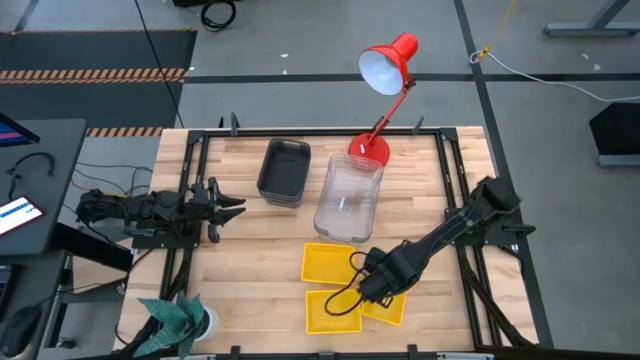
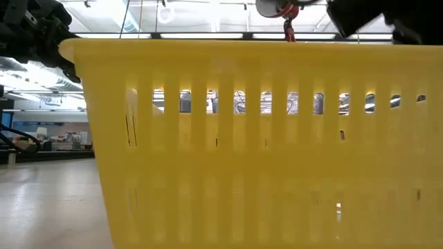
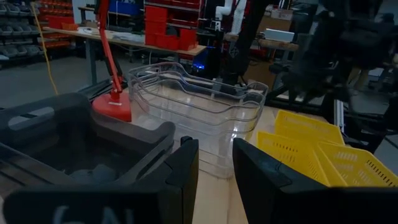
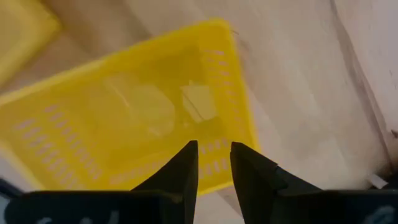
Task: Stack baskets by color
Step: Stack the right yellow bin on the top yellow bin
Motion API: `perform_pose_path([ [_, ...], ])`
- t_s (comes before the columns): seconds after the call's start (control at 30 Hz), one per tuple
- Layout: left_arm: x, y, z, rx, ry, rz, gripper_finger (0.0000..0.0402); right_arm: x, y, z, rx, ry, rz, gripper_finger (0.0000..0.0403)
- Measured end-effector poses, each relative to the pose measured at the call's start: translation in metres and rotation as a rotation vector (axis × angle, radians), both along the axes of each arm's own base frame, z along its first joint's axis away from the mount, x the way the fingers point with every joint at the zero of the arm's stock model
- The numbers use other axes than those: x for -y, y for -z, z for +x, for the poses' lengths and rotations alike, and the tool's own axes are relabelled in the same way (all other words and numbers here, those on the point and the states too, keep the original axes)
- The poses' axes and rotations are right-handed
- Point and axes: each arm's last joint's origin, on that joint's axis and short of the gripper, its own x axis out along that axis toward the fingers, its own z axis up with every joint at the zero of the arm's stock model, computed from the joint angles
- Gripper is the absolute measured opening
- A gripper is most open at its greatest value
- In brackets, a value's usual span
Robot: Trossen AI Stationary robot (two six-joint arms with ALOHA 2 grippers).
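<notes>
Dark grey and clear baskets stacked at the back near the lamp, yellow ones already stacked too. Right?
Not quite. The dark grey stack and clear stack do sit near the red lamp, but the high view shows the yellow baskets still spread out, with the right gripper over one.

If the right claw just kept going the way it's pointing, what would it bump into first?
Most likely the yellow basket right under it: the right gripper points down at that basket's near wall, with its fingers both over the inside of the basket. How close it is is unclear.
</notes>
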Motion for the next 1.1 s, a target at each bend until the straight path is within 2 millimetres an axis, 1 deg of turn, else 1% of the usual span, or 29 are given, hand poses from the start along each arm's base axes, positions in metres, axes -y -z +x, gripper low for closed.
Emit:
perform_pose_path([
  [0.07,0.0,0.0,0.0,-0.002,0.0,0.005,0.0105,0.007,0.003,-0.01,0.013,0.025,0.009,0.0102],
  [0.17,0.0,0.0,0.0,-0.003,0.0,0.015,0.0105,0.018,0.004,-0.019,0.042,0.05,0.046,0.0112],
  [0.3,0.0,0.0,0.0,-0.005,0.001,0.024,0.0105,0.029,0.005,-0.02,0.102,0.029,0.043,0.0136],
  [0.4,0.0,0.0,0.0,-0.005,0.001,0.021,0.0105,0.034,0.011,-0.019,0.108,0.006,0.031,0.0158],
  [0.53,0.0,0.0,0.0,-0.006,0.0,0.016,0.0105,0.035,0.017,-0.018,0.125,-0.025,0.048,0.0181],
  [0.63,0.0,0.0,0.0,-0.006,0.001,0.017,0.0105,0.035,0.017,-0.018,0.123,-0.04,0.052,0.0188],
  [1.1,0.0,0.0,0.0,-0.002,0.0,0.015,0.0105,0.03,0.017,-0.018,0.141,-0.038,0.072,0.0181],
])
